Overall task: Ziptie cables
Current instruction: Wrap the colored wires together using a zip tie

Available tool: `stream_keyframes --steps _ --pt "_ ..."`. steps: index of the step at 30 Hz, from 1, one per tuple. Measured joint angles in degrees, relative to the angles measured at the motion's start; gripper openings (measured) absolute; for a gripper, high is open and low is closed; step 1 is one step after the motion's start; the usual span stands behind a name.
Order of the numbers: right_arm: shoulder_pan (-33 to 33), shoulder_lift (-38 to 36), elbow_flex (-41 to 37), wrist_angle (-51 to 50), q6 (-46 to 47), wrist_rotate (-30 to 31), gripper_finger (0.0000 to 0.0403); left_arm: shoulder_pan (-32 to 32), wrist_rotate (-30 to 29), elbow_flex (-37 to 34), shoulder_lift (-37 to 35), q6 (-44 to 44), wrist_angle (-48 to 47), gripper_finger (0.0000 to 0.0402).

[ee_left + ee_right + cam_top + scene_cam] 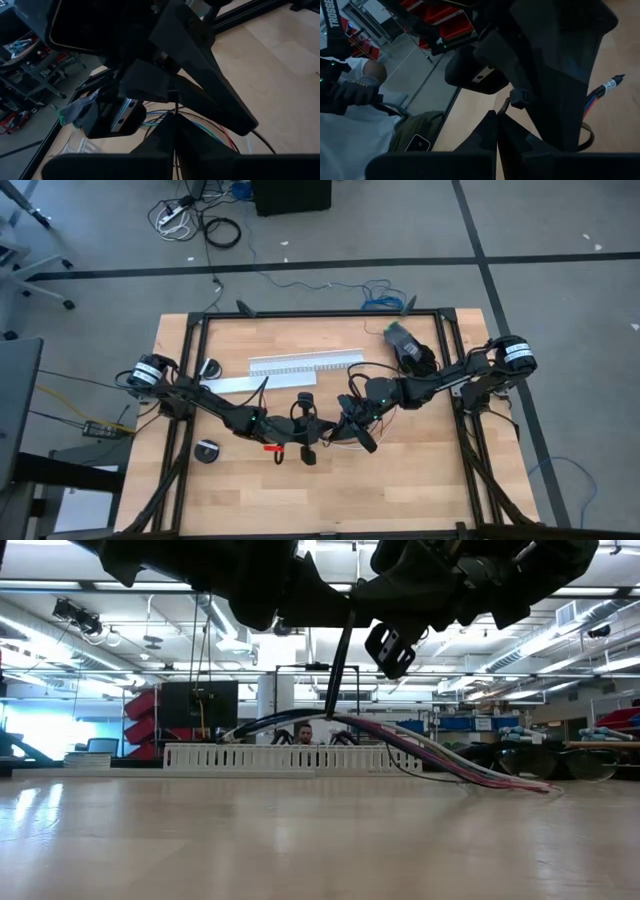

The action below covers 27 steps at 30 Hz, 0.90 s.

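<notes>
Left end effector (303,442) and right end effector (352,430), both closed, meet above the table (400,480) in front of the white channel (305,364). The ziptie (338,665) hangs upright between them, over the cables (440,762) beside the channel.

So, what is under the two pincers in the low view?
The ziptie hangs down to the cables, which arch above the table. Where it wraps them is too small to tell.

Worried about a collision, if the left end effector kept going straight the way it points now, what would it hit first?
Most likely the right end effector: the left end effector points across at it, close by, with the ziptie between them. Depth is hard to judge.
</notes>
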Motion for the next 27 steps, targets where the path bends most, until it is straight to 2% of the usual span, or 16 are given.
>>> stream_keyframes --steps 27 --pt "0.1 0.0 0.0 -0.3 -0.3 0.0 0.0 0.2 0.0 0.0 0.0 0.6 0.5 0.0"
